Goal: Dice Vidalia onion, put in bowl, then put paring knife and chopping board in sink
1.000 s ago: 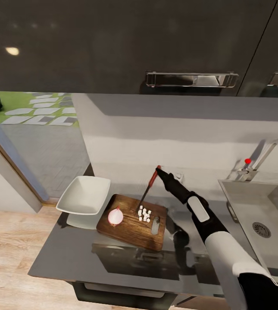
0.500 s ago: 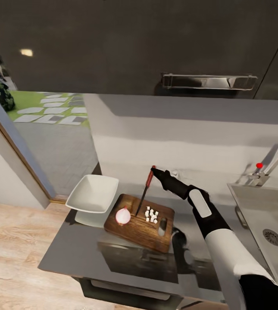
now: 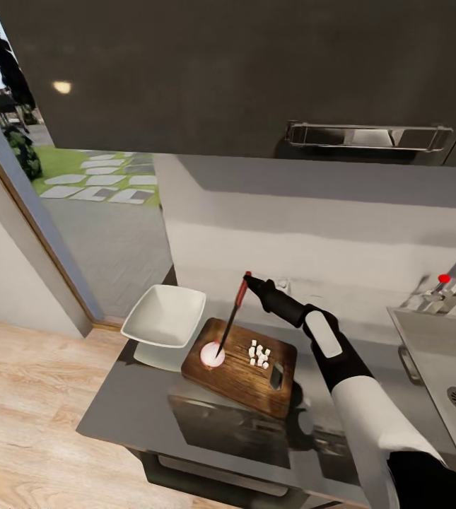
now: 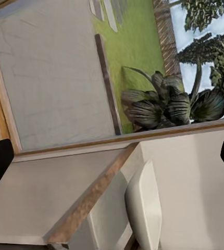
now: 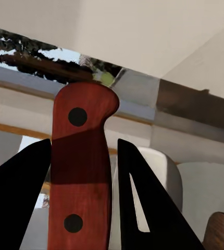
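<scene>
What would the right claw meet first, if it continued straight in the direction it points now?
Probably the doorway's frame or the wall beside it, at the left past the bowl: the right claw, shut on the paring knife, points that way. Depth is unclear.

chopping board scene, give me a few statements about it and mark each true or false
1. The right tool holds the knife by its red handle. True.
2. The knife tip is at the onion on the chopping board. True.
3. The white cubes are in the bowl. False: they lie on the board, and the bowl holds nothing.
4. The bowl stands in the sink. False: it stands on the countertop beside the board.
5. The onion lies on the board. True.
</scene>
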Tool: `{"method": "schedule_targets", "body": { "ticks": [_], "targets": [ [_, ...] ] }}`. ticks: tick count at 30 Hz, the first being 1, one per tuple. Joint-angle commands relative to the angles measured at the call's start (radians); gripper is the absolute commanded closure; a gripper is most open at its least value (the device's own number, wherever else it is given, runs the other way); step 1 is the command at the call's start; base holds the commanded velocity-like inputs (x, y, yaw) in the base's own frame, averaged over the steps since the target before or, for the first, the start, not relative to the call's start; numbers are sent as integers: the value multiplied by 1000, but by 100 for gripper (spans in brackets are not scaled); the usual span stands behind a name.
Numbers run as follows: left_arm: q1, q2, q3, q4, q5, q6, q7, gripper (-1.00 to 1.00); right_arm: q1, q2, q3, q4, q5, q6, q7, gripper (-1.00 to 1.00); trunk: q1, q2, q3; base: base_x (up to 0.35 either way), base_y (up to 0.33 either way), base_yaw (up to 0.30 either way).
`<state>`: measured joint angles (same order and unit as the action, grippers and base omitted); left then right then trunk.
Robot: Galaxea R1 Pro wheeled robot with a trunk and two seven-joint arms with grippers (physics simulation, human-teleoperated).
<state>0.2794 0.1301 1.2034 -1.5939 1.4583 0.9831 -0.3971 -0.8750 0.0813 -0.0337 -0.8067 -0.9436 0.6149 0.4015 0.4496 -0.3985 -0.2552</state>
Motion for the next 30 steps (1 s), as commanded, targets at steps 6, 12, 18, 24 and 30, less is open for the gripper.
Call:
{"method": "schedule_targets", "body": {
  "ticks": [6, 12, 18, 24, 30],
  "targets": [
    [0, 0, -20, 0, -5, 3, -5, -100, 1, 7, -5, -7, -6, 8, -48, 100, 1, -2, 3, 0, 0, 88],
    [0, 0, -38, 0, -6, 2, -5, -100, 1, 6, -7, -8, -9, 8, -61, 100, 1, -2, 9, 0, 0, 181],
    [0, 0, -39, 0, -6, 2, -5, -100, 2, 6, -7, 5, -9, -20, -52, 100, 1, -2, 10, 0, 0, 33],
    [0, 0, -39, 0, -6, 2, -5, -100, 0, 5, -5, 135, -6, -104, 173, 100, 1, -2, 10, 0, 0, 2],
    [0, 1, -39, 0, -6, 2, -5, -100, -5, 2, -3, 210, -3, -158, 244, 100, 1, -2, 10, 0, 0, 0]
  ]
}}
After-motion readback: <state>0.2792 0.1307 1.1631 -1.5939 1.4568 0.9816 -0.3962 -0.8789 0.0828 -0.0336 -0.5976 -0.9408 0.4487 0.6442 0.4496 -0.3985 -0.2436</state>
